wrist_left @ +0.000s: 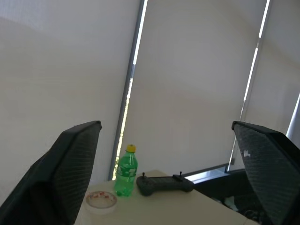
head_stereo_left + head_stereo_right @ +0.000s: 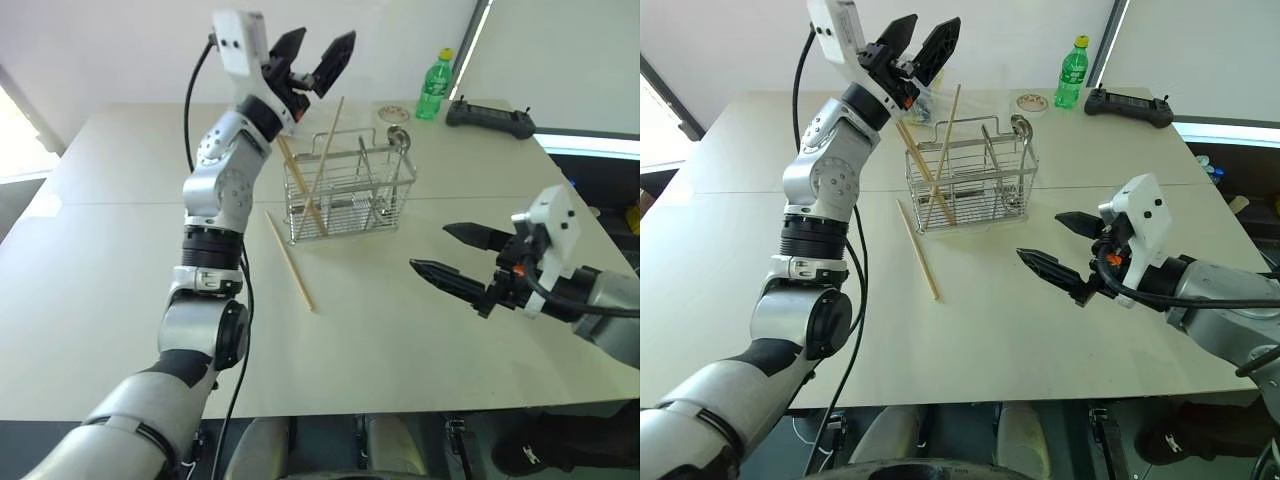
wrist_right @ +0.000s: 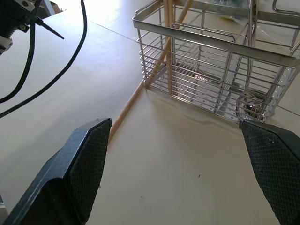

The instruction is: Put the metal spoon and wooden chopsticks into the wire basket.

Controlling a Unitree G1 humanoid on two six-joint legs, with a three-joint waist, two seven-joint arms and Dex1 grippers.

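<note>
Pale table [image 2: 120, 300] under white blinds, seen from the head camera. At its middle, wire basket [image 2: 350, 190], the landmark. Two wooden chopsticks [image 2: 322, 160] propped inside its left compartment, leaning and crossing because longer than the basket is tall; a third chopstick [image 2: 289, 260] flat on the table just in front of the basket's left corner, apparently still to be loaded. Metal spoon [image 2: 399, 140] upright in the basket's right end, bowl above the rim. Left gripper [image 2: 312, 62] raised above the basket's left end, jaws apart and empty, likely just clear of the sticks. Right gripper [image 2: 458, 255] low, to the basket's right and nearer the robot, jaws wide, empty, seemingly waiting. Behind the basket: green bottle [image 2: 434, 86], label unreadable; small roll of tape; black controller [image 2: 489, 117].

Left wrist: spread fingers [image 1: 65, 178] framing bottle, tape, controller; no legible writing.

Right wrist: open fingers [image 3: 79, 173] aimed at the basket's near face, loose chopstick running from its corner
</note>
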